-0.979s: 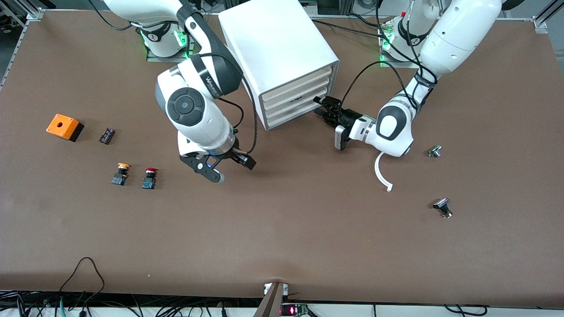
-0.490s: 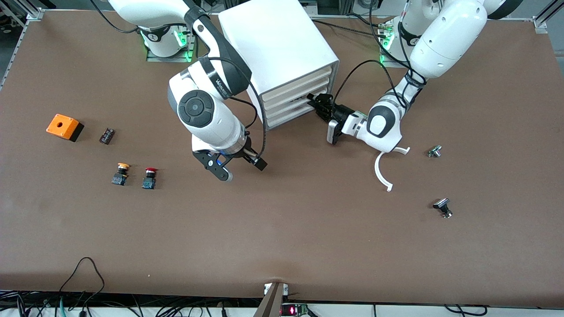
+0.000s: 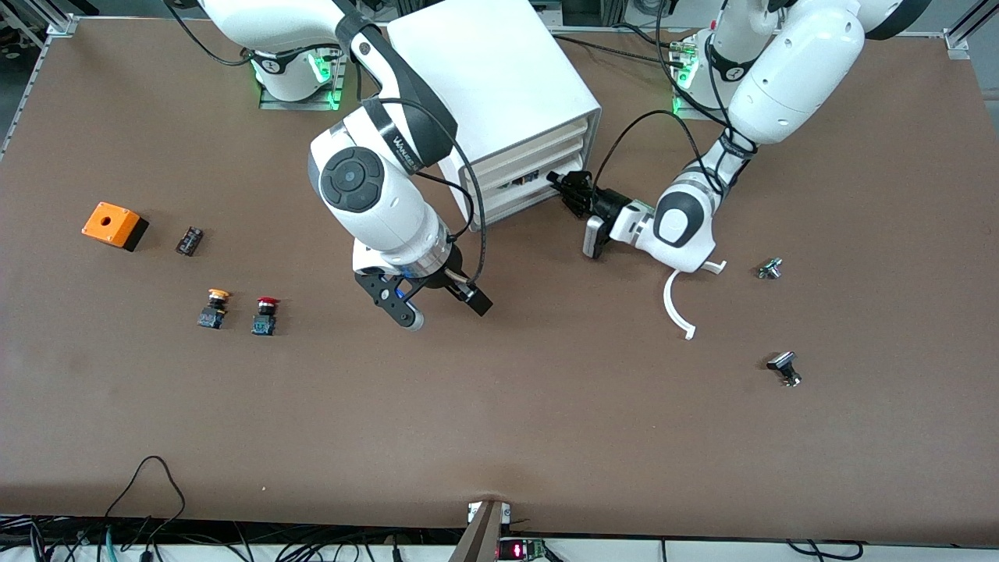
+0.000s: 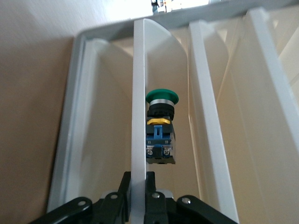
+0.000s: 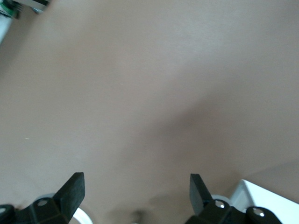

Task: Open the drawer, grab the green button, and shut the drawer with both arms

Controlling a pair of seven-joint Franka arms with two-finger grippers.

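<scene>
Left gripper (image 3: 568, 190) is at the cabinet (image 3: 492, 86) face, its jaws pinched on the cream front slat of the drawer (image 4: 139, 116); in the left wrist view the fingers (image 4: 125, 193) sit on either side of that slat. The drawer is out only a little. The button (image 4: 160, 128) lies inside it, just past the slat from the jaws, green cap pointing along the slat to the cabinet's left end in the front view, long axis running across the direction of pull. In the front view only a dark speck of it shows at the drawer opening (image 3: 521, 182). Right gripper (image 3: 428, 300) hangs over bare table (image 3: 546, 406) in front of the cabinet, toward the right arm's end, jaws spread wide and holding nothing. Judgement: the left arm is nearest the button but is taken up with the slat, so the pick falls to the right arm. It would need to come in from above once the drawer is out far enough to uncover the button, closing across the square body.
</scene>
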